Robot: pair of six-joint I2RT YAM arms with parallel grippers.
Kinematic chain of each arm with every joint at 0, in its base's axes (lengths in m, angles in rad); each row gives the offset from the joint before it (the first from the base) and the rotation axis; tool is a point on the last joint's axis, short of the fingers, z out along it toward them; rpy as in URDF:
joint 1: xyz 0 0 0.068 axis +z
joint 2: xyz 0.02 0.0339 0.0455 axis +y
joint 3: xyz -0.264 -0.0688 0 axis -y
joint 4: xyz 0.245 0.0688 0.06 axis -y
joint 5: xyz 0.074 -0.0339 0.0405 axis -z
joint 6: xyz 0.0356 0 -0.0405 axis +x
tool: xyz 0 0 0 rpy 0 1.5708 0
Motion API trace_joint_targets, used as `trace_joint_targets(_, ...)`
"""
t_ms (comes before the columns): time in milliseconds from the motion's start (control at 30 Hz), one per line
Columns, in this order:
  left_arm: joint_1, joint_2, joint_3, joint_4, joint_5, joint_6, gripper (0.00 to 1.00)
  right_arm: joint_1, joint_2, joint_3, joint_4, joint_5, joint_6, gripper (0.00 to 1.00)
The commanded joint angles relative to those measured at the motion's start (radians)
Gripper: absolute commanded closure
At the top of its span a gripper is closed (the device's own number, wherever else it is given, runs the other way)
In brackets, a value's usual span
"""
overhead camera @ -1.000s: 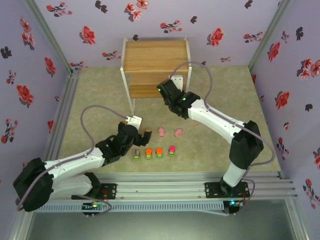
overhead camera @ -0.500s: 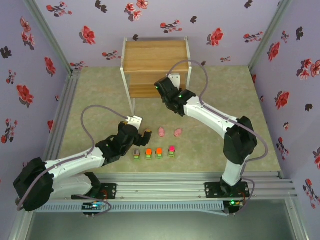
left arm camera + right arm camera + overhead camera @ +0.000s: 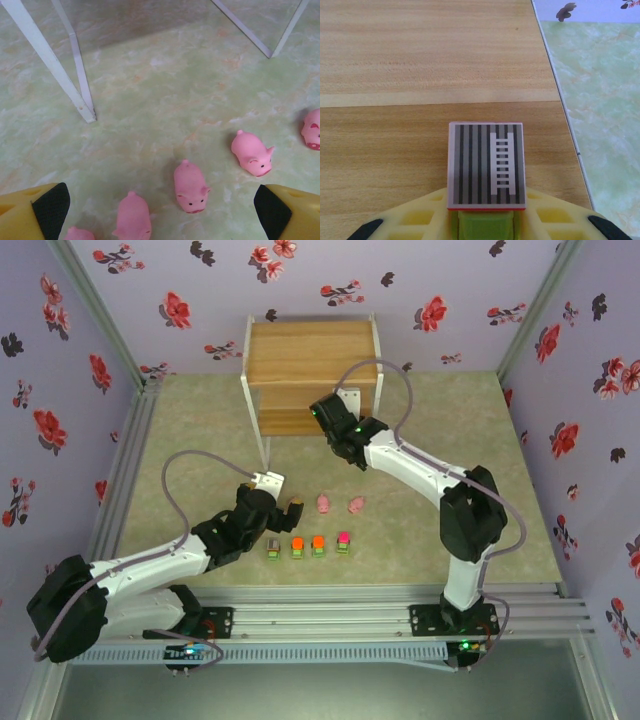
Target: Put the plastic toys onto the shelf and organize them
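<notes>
Bare table [image 3: 400,540] right of the 2 pigs [image 3: 356,504] is open; shelf [image 3: 310,350] legs stand behind, 4 blocks [image 3: 318,545] line up just in front

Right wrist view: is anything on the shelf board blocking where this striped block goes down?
Nothing visible does. The right gripper is shut on the striped block, which hangs over the shelf board. The wood ahead of it and to both sides is bare, with the board's right edge near the block.

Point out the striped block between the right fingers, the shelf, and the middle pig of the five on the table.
striped block [image 3: 486,165]: right wrist view, centre of its striped top face.
shelf [image 3: 310,352]: top external view, bare middle of its top board.
middle pig [image 3: 189,182]: left wrist view, middle of its back.
</notes>
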Motion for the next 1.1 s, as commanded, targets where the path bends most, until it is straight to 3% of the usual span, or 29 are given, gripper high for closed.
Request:
trace_joint_targets(0,0.008,0.011,0.027,0.017,0.007,-0.009,0.01,-0.012,0.008,0.028,0.026,0.033,-0.012,0.94)
trace_joint_targets(800,0.01,0.019,0.032,0.015,0.012,-0.011,0.01,-0.044,0.041,0.038,0.025,0.019,-0.01,0.89)
trace_joint_targets(1067,0.01,0.025,0.035,0.015,0.02,-0.016,0.01,-0.044,0.051,0.046,0.019,0.02,-0.013,0.82)
